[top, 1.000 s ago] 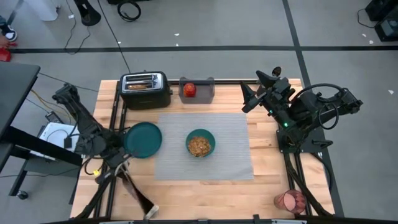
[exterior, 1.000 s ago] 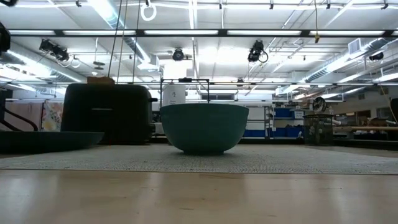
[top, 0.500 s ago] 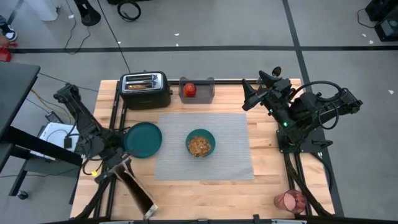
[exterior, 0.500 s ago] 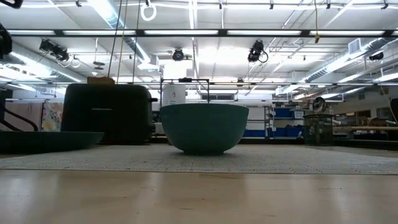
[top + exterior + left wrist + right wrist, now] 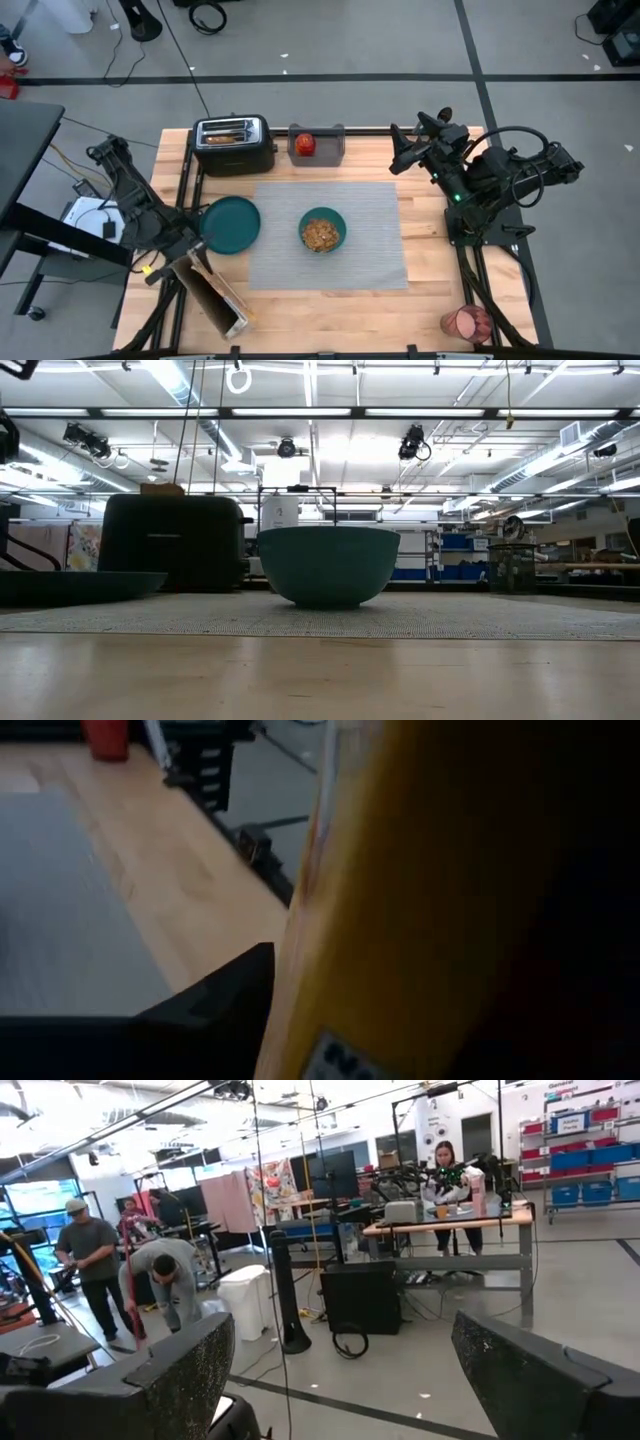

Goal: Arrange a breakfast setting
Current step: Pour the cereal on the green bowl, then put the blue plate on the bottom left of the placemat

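The grey placemat (image 5: 330, 235) lies mid-table. On it stands the teal bowl (image 5: 322, 231), holding brown flakes. The teal plate (image 5: 230, 224) rests at the mat's left edge. A red fruit (image 5: 305, 144) sits in a grey tray at the far side, and the red cup (image 5: 466, 322) lies at the near right corner. A yellow-brown box (image 5: 215, 297) slants over the near left corner, its far end at my left gripper (image 5: 186, 254). One dark finger (image 5: 215, 1015) shows beside the box (image 5: 420, 910). My right gripper (image 5: 340, 1380) hangs open above the far right (image 5: 400, 152). My left gripper has the box's yellow side (image 5: 330, 970) right next to its one visible finger; whether they touch, I cannot tell. The box hides the other finger. The box's long body runs from the gripper toward the table's near edge.
A black toaster (image 5: 233, 143) stands at the far left, with something brown in its slot. The grey tray (image 5: 318, 146) is beside it. Bare wood lies right of the mat and along the near edge. People show in the room beyond.
The box at my left gripper has turned about its length. A second ago it showed a thin dark edge from above; now its broad brown face shows. Its near end has swung slightly toward the far side.
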